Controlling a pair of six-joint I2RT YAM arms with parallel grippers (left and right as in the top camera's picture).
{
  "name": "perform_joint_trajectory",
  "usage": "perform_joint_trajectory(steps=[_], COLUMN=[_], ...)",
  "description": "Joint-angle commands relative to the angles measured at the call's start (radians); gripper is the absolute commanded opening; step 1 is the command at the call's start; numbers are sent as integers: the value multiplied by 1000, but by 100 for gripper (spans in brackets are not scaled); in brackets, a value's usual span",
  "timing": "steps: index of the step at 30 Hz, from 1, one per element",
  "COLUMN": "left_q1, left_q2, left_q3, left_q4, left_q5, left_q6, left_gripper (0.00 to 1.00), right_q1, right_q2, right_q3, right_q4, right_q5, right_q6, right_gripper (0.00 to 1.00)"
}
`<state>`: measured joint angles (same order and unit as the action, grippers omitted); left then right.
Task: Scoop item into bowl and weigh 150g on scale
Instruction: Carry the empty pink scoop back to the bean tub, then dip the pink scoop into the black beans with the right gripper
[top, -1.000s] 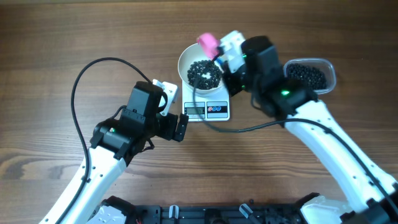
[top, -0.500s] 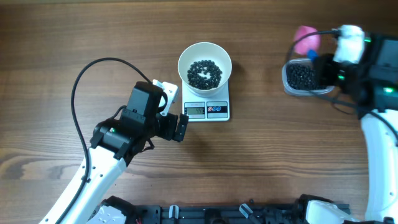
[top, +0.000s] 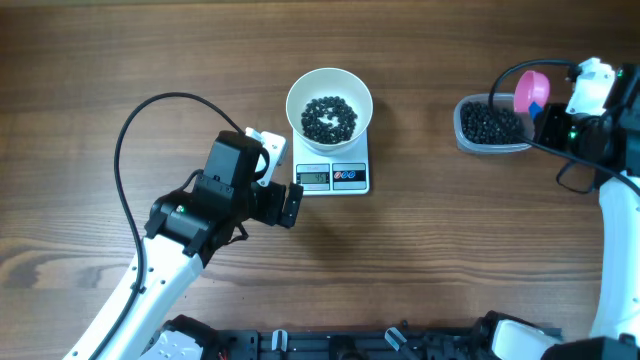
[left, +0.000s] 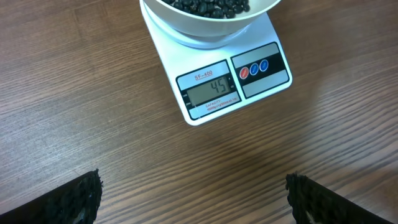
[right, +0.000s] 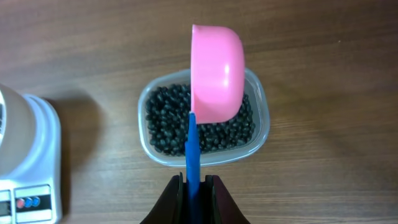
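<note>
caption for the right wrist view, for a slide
Right fingers clamp the blue handle of a pink scoop poised over the clear tub of black beans, scale at the left edge

On the scale (left: 219, 74), in the left wrist view, the digits "45" are shown on the grey display (left: 211, 93). Just above the display, "SF-400" is printed in small red letters. A line of small red print is set under the display, too fine to be read. In the overhead view the digits cannot be made out.
</note>
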<state>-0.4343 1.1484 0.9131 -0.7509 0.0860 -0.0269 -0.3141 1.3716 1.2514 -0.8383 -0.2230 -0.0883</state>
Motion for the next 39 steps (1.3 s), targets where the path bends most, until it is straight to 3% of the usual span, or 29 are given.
perform_joint_trajectory(steps=[1,10,39], left_q1=[5,5,5], left_q2=[4,4,4], left_q3=[-10,-10,-10], left_q4=[3,3,3], left_q5=[-9,-9,-9], left_q6=[13,13,12], left_gripper=[100,100,100], right_q1=[0,0,104], right_q2=[63,193,244], right_q3=[-1,-1,-20], right_q4=[-6,-32,-33], right_q5=[21,53,60], right_q6=[-63,-70,-94], right_gripper=[4,4,4])
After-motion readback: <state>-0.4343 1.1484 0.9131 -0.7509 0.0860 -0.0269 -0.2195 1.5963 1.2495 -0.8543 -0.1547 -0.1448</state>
